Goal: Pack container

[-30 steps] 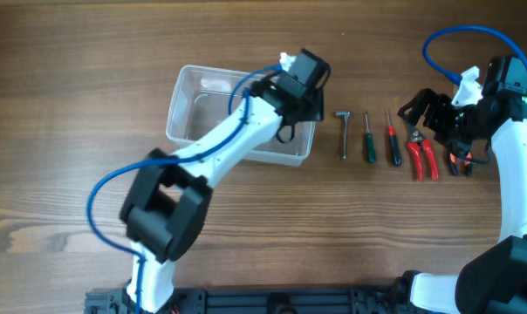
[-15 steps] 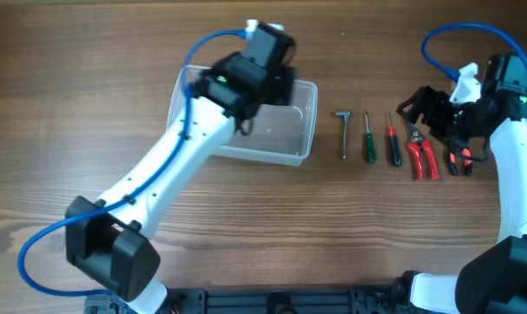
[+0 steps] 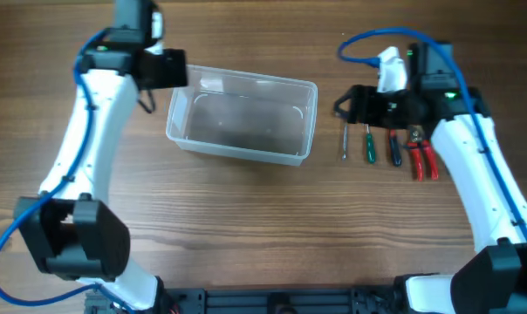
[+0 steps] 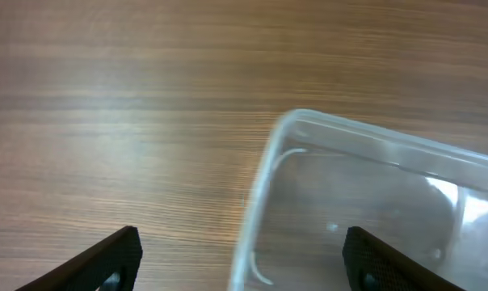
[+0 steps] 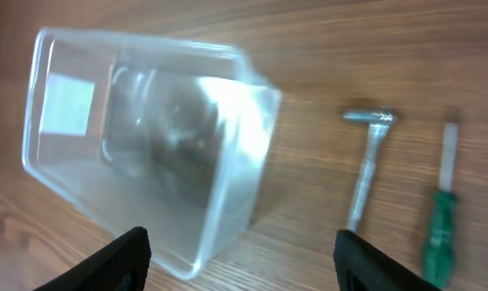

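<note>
Toward the far-left corner of the table: left gripper (image 4: 242,260), fingers spread wide, clamped on nothing, poised at the far-left corner of the container. Not touching the rim, only hovering above it.

Just right of that, mid-table and nearer the far edge than the near one: the container (image 3: 239,157), clear, upright, long side running left to right, empty.

Further right, apart from the container, a row lying flat with handles toward the near edge: small metal tool (image 3: 344,139), green-handled screwdriver (image 3: 368,146), red-handled screwdriver (image 3: 394,150), red-handled cutters (image 3: 423,161) partly under the right arm.

Above the far ends of that row: right gripper (image 5: 248,260), fingers apart, holding nothing, looking down on the container's right end and the metal tool.

Judged step: the very start of packing, with nothing in yet and both grippers apparently being set up at the container's two ends. Next move, by this reading: right gripper leftward to the container's right end, most likely. Fingertips at the container's rim. Then closing on it, with the left gripper at the other end.
</note>
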`<action>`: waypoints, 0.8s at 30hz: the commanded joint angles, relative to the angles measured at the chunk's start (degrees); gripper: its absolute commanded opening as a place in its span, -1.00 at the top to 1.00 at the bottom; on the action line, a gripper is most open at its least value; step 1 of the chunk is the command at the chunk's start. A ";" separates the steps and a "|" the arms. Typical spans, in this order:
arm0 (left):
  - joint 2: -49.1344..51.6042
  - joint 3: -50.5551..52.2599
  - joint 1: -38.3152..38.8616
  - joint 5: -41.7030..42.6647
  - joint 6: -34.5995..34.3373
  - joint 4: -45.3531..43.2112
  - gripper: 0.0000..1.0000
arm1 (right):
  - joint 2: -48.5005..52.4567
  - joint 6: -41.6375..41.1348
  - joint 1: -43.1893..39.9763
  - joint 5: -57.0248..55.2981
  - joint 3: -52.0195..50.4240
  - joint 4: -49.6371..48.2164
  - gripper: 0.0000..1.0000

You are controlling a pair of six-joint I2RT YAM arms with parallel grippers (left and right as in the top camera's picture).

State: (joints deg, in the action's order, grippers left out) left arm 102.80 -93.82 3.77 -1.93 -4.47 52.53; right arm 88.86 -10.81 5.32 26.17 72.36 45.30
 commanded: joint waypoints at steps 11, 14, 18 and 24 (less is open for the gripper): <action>9.75 -0.04 -6.40 14.36 13.70 0.81 -0.36 | 15.41 -4.98 6.40 -1.40 -0.44 -3.13 -0.29; 11.67 -0.04 -6.43 14.34 13.75 1.14 -0.27 | 17.18 -4.17 6.40 0.74 -0.44 -3.30 -0.26; 13.84 0.00 -6.40 14.36 13.70 1.40 -0.25 | 17.66 -4.17 6.43 1.11 -0.44 -3.58 -0.23; 14.99 0.07 -6.40 15.69 13.70 3.78 -0.19 | 17.66 -4.22 6.40 1.09 -0.44 -5.01 0.24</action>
State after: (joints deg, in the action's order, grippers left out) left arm 116.88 -93.82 -2.70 11.92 7.70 54.72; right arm 105.16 -14.98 11.73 27.03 72.36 41.06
